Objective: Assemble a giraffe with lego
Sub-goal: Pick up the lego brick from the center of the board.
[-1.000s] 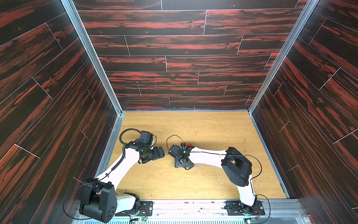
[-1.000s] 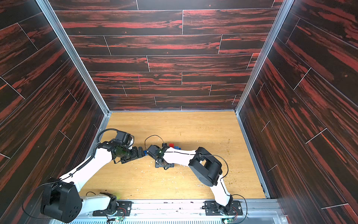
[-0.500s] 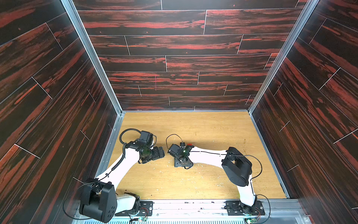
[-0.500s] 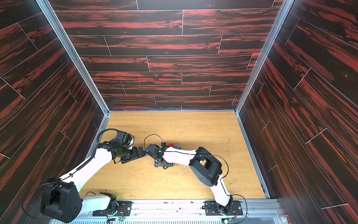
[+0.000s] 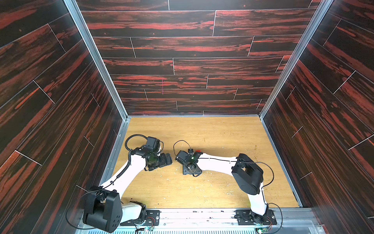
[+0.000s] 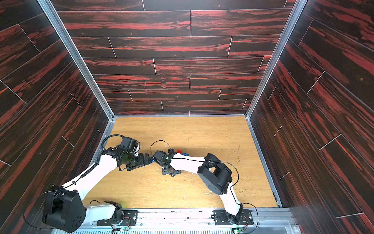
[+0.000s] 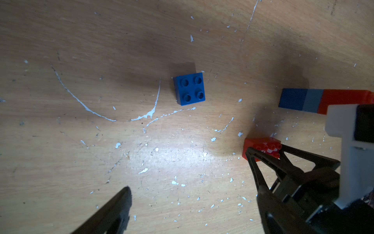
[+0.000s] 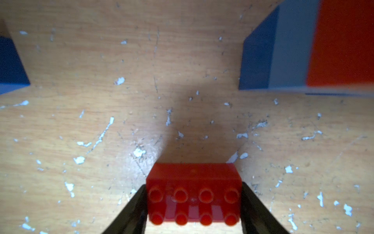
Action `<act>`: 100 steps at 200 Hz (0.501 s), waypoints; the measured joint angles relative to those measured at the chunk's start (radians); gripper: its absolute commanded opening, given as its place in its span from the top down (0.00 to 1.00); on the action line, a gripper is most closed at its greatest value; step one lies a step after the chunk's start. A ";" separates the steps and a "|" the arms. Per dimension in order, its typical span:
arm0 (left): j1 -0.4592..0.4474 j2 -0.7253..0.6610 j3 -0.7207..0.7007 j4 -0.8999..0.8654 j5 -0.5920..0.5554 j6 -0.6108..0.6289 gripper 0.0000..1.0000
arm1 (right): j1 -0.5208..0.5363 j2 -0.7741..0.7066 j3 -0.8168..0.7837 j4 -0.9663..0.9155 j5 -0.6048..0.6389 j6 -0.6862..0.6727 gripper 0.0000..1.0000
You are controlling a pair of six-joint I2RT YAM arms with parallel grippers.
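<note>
Where the two arms meet, left of the table's middle, the right gripper point(image 8: 194, 189) stands over a red eight-stud plastic brick point(image 8: 194, 175). Its black fingers point(image 8: 133, 212) lie against both short ends of the brick, the jaws roughly half closed with the brick between them. The brick is studs-up on the light wooden tabletop point(image 7: 81, 40). Whether it is lifted at all, cannot tell.

Part-built giraffe point(image 7: 309, 101): lies on its side near the gripped brick, not touching it. It is three joined bands, dark blue, grey-blue and red, with smooth faces. In the left wrist view its red end runs behind the right arm's white housing. In both top views the giraffe point(image 5: 198, 150) point(image 6: 179, 151) shows only as a scrap of colour past the right wrist.

Small dark blue four-stud brick point(image 7: 189, 89): alone, studs up, well apart from the giraffe and the red brick.

Left gripper point(image 5: 167, 160): jaws spread wide, nothing in them. It hovers just beside the right gripper and points toward it.

Room: bare wood, flecked white and scratched in arcs, lies between the blue brick and the other pieces. A broad stretch of wood runs from the arms to the dark, red-streaked back wall point(image 5: 182, 66). Matching side walls point(image 5: 50, 121) close in left and right. A grey metal base strip point(image 5: 202, 212) bounds the near edge and carries both arm mounts.
</note>
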State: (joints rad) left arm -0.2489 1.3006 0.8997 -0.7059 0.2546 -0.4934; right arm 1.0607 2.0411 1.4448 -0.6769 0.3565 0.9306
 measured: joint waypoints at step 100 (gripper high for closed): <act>0.000 0.000 0.000 0.003 0.010 0.000 0.03 | 0.000 -0.004 0.103 -0.105 0.006 -0.028 0.54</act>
State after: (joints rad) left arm -0.2489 1.3006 0.8997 -0.7033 0.2649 -0.4934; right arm 1.0607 2.0369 1.5475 -0.7815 0.3626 0.9028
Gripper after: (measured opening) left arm 0.971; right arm 0.654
